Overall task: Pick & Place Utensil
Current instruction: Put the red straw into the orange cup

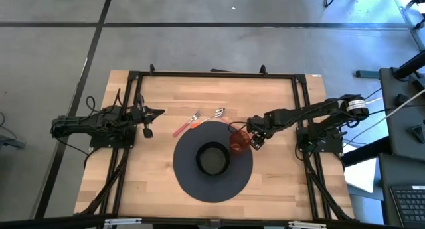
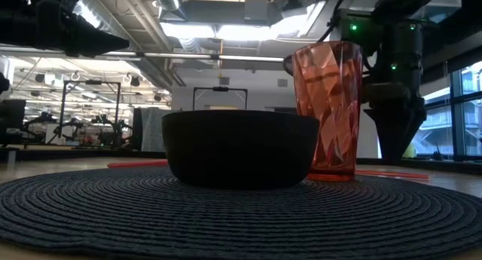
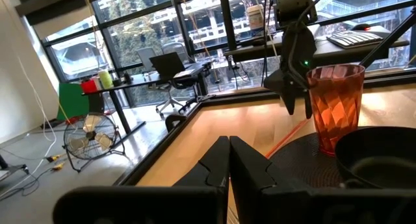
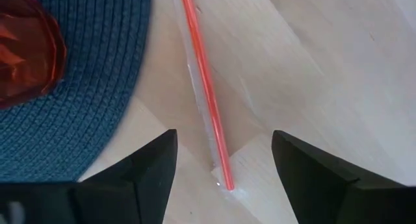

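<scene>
A thin red straw-like utensil [image 4: 207, 87] in a clear sleeve lies flat on the wooden table beside the round dark placemat [image 1: 192, 182]. My right gripper [image 4: 224, 138] hangs over it, pointing down and open, one finger on each side of the utensil's end without touching it. It also shows in the high view, where my right gripper [image 1: 255, 140] is next to the red tumbler [image 1: 239, 140]. The tumbler and a black bowl [image 1: 212, 159] stand on the mat. My left gripper [image 1: 158, 113] waits shut at the table's left.
A red-handled fork [image 1: 186, 125] and an orange-handled spoon [image 1: 210, 116] lie on the wood just beyond the mat's far edge. The tumbler [image 4: 26, 52] stands close to my right gripper's finger. Black frame rails [image 1: 302, 109] border the table.
</scene>
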You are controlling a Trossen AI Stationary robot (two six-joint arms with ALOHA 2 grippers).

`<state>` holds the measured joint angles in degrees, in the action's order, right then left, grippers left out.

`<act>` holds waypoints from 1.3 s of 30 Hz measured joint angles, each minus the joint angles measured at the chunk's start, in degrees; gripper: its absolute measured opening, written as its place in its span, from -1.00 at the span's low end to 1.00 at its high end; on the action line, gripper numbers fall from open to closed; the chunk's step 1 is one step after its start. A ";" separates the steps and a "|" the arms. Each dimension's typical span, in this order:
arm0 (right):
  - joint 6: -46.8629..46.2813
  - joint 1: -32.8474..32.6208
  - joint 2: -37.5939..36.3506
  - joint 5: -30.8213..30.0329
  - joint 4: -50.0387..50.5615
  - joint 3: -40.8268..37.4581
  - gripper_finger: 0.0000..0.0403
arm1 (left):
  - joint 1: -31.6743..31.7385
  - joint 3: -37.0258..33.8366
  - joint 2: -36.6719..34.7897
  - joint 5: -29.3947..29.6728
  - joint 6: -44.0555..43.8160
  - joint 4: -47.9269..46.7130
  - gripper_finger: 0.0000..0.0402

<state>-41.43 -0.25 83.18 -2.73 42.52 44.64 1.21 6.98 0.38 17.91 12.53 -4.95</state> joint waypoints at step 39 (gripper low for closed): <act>3.37 -0.50 7.10 -0.42 -4.06 0.52 0.06 | 0.00 0.00 0.00 0.00 0.07 0.00 -0.98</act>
<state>-38.06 -0.75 90.28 -3.15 38.46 45.17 1.21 6.98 0.38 17.91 12.61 -4.95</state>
